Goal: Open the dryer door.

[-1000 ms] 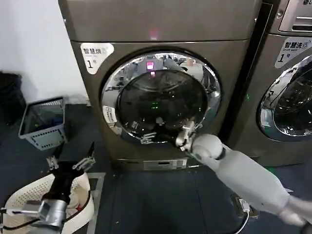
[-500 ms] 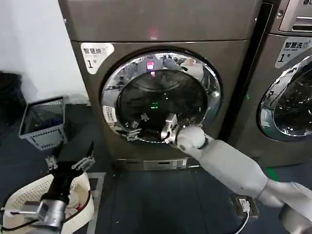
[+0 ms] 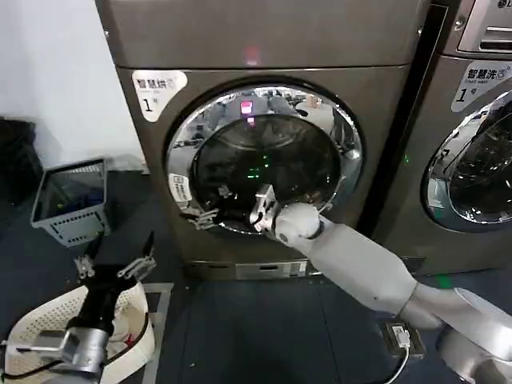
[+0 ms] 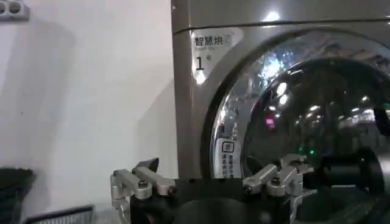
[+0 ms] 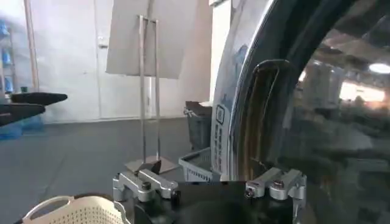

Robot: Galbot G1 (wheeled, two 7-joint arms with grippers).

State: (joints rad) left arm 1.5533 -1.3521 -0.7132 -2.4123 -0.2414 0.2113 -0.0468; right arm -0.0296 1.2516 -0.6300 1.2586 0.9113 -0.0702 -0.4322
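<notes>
A: Where's the right gripper (image 3: 262, 210)?

B: At the lower part of the dryer door (image 3: 264, 160), fingers apart, door shut.

A: Best approach?

B: Probably hook the handle recess at the rim, then pull outward smoothly. Left gripper (image 3: 117, 267) waits open over the basket (image 3: 32, 320).

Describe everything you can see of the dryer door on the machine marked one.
The dryer door is a large round porthole with a wide mirror-chrome ring around dark glass, set in the front of the bronze-grey dryer stickered "1". It looks shut, lying flush with the front panel. The chrome reflects the room; small green and pink lights glint on it. The right gripper is up against its lower part, jaws open; whether it touches is unclear.
</notes>
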